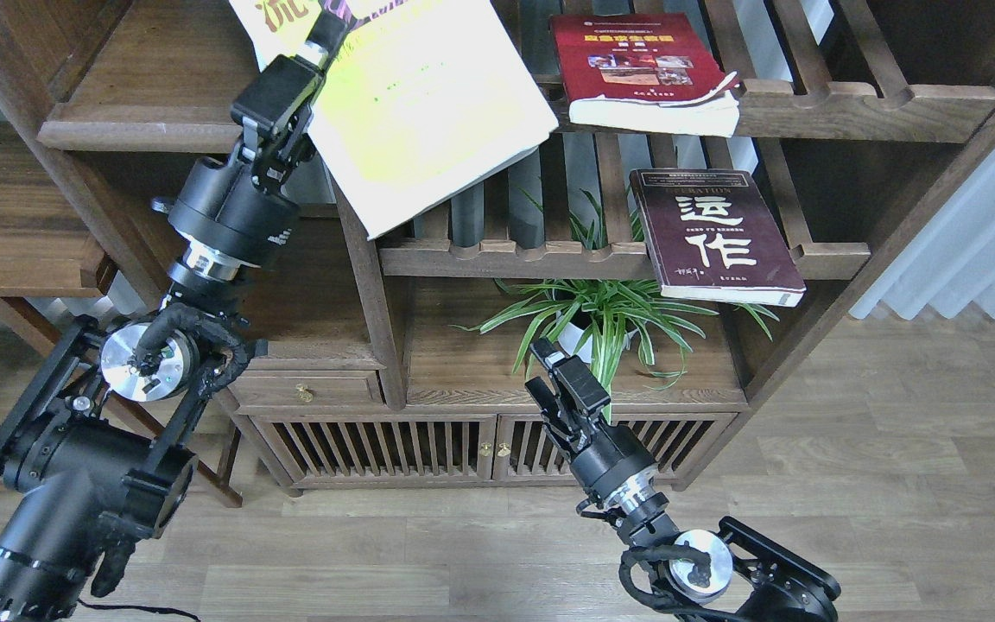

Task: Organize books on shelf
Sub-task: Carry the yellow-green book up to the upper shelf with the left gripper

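Note:
My left gripper (327, 24) is shut on the yellow-green book (428, 104) and holds it tilted high up, in front of the post between the solid dark wood shelf (135, 130) at upper left and the slatted rack. The book's top runs out of view. The red book (640, 69) lies on the upper slatted rack. The dark maroon book (713, 233) lies on the lower slatted rack. My right gripper (545, 371) is open and empty, low in front of the plant, well below the yellow-green book.
A potted spider plant (592, 315) stands in the lower compartment, just behind my right gripper. A low cabinet with slatted doors (428, 445) is below. An upright post (368, 285) divides the compartments. Another wooden ledge (14, 233) juts out at the left.

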### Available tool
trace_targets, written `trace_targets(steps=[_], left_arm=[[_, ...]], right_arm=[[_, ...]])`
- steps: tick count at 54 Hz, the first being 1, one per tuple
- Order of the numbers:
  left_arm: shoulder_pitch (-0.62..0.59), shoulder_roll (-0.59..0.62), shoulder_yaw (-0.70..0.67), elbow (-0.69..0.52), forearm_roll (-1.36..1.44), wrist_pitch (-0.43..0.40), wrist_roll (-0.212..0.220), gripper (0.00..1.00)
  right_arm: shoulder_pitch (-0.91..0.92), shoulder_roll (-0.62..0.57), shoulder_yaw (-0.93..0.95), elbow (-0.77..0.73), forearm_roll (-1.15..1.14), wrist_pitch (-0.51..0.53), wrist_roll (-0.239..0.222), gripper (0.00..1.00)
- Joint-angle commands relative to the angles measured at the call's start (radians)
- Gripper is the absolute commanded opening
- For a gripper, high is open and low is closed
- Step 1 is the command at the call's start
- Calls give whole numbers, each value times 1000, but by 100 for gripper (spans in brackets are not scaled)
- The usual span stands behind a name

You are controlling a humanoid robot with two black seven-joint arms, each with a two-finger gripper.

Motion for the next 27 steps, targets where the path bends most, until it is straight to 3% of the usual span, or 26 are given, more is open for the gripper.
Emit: trace_targets(steps=[1, 27], left_arm=[[-11, 0, -45, 0, -9, 1, -2, 0], [-34, 8, -232, 0, -54, 1, 9, 0]], right_arm=[[2, -2, 0, -2, 0, 0, 0, 91], [17, 14, 0, -46, 0, 0, 0, 91]])
